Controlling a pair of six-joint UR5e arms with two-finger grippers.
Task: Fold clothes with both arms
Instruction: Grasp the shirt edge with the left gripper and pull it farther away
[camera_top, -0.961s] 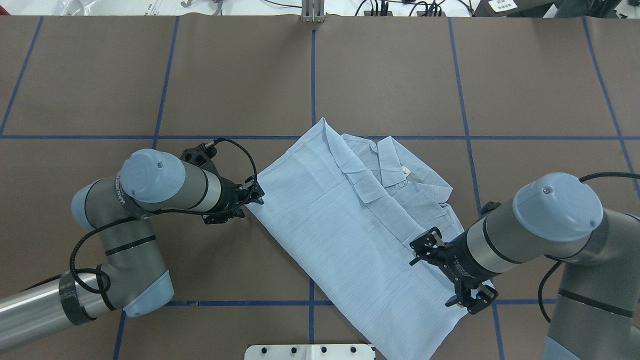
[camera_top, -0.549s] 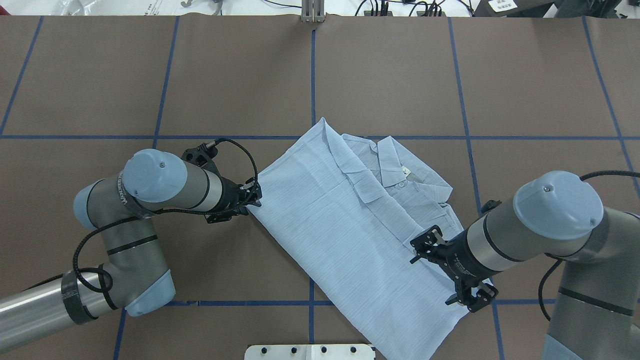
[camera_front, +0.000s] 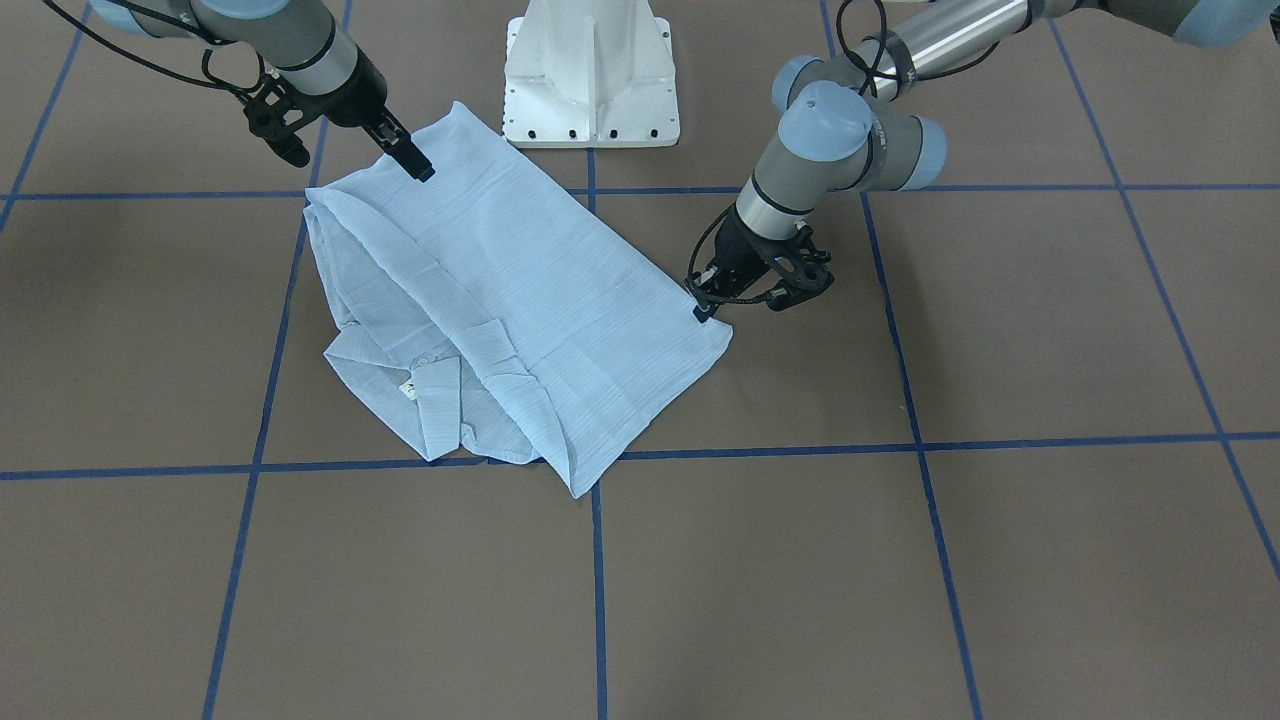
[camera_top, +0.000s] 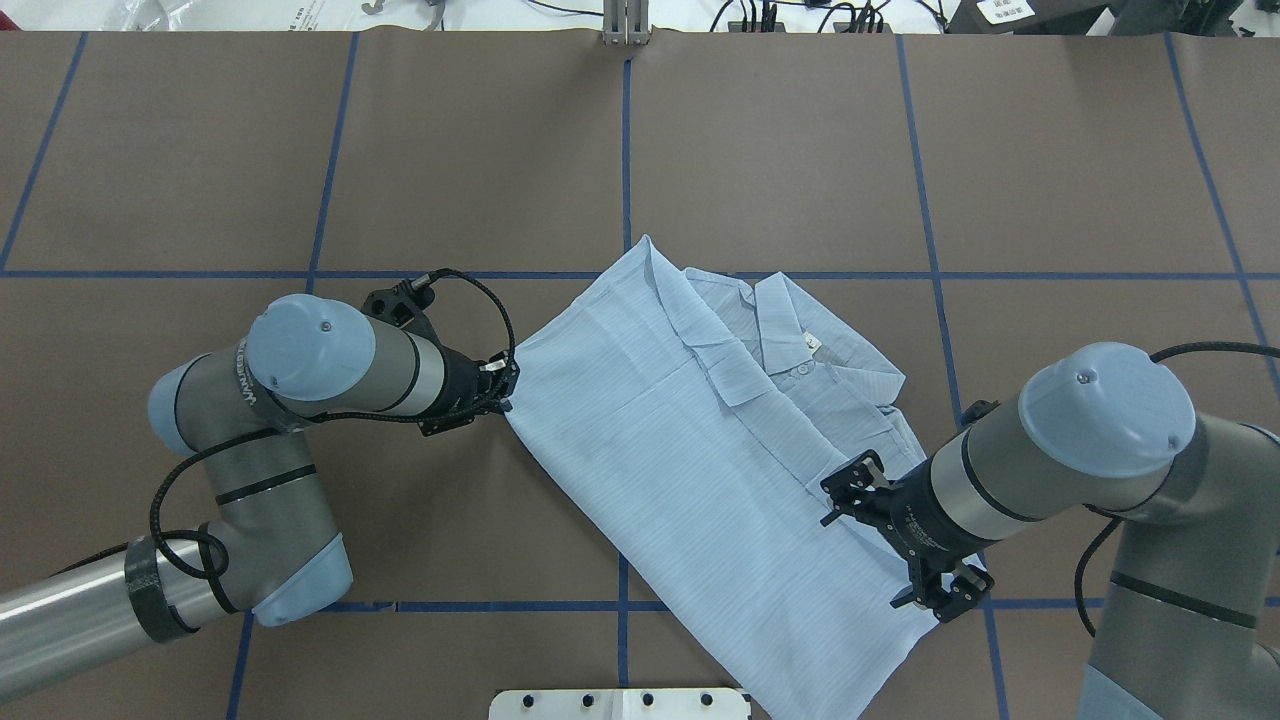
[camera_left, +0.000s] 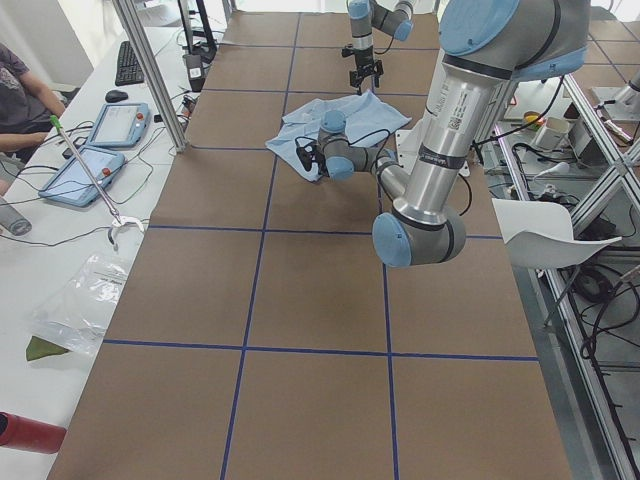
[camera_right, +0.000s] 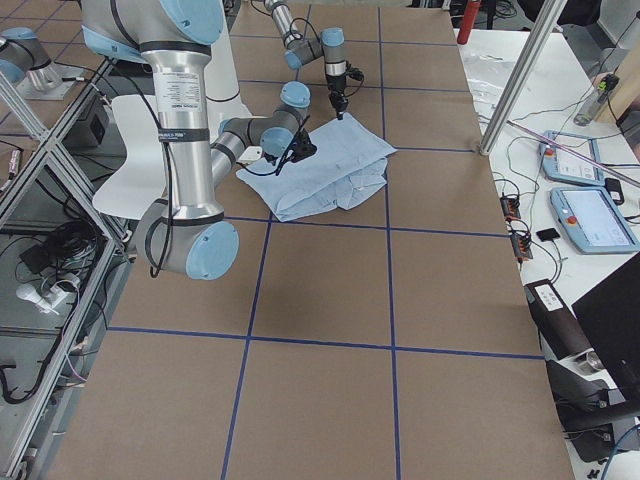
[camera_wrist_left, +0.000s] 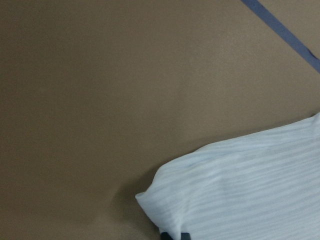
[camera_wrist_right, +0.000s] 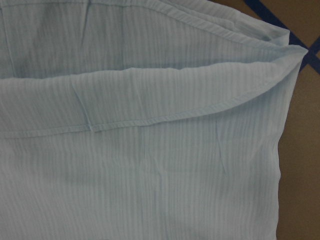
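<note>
The pale blue striped shirt (camera_top: 700, 450) lies folded lengthwise and slanted on the brown table, with its collar (camera_top: 770, 320) at the far right. In the front view the shirt (camera_front: 520, 290) has its collar near the camera. My left gripper (camera_top: 505, 398) is at the shirt's left corner. In the front view the left gripper (camera_front: 703, 308) looks shut on that corner. The left wrist view shows the corner (camera_wrist_left: 210, 195) slightly raised at a black fingertip (camera_wrist_left: 172, 235). My right gripper (camera_front: 420, 168) is open, held above the shirt's hem end. The right wrist view shows mostly fabric (camera_wrist_right: 150, 150).
The white pedestal base (camera_front: 590, 80) stands just behind the hem end. Blue tape lines (camera_top: 625, 150) divide the brown table. The side view shows a bench with tablets (camera_left: 110, 125) and a seated person (camera_left: 20, 90) beside the table.
My left gripper has moved slightly toward the shirt's left corner and closed in on it. The right arm has barely shifted and the shirt lies as before.
</note>
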